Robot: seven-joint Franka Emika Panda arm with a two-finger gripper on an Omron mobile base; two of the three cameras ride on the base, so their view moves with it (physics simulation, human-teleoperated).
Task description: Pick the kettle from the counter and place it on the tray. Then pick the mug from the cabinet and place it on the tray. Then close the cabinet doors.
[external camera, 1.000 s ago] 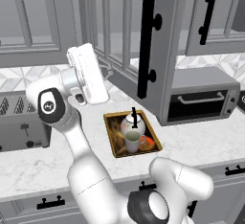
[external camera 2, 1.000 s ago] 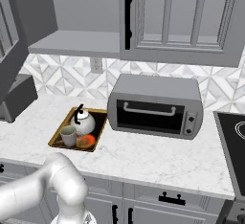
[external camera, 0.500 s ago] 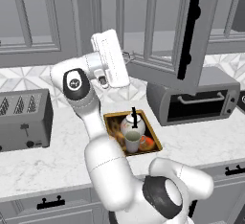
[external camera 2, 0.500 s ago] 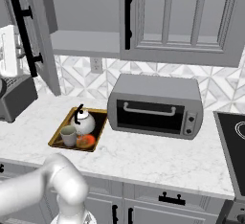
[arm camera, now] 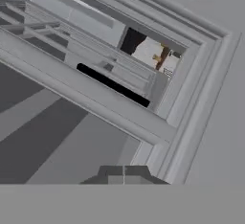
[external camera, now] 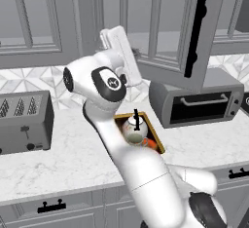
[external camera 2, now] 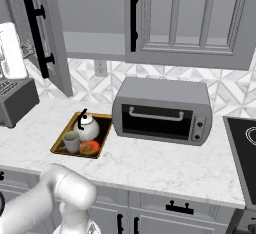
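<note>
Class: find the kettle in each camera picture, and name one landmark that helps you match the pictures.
Left base view: the kettle sits centre, on the tray beside the arm.
Right base view: kettle at lower left, on the tray beside the mug.
Hand view: I cannot make it out.
Shared landmark: the toaster oven.

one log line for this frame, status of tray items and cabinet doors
kettle: on tray | mug: on tray | cabinet doors: one ajar, not shut | end effector: fingertips together, against door panel

A glossy white ceramic look is shown by the kettle (external camera 2: 89, 126). The counter (external camera 2: 165, 165) is polished veined marble. Matt grey paint is seen on the cabinet doors (external camera 2: 190, 18).
</note>
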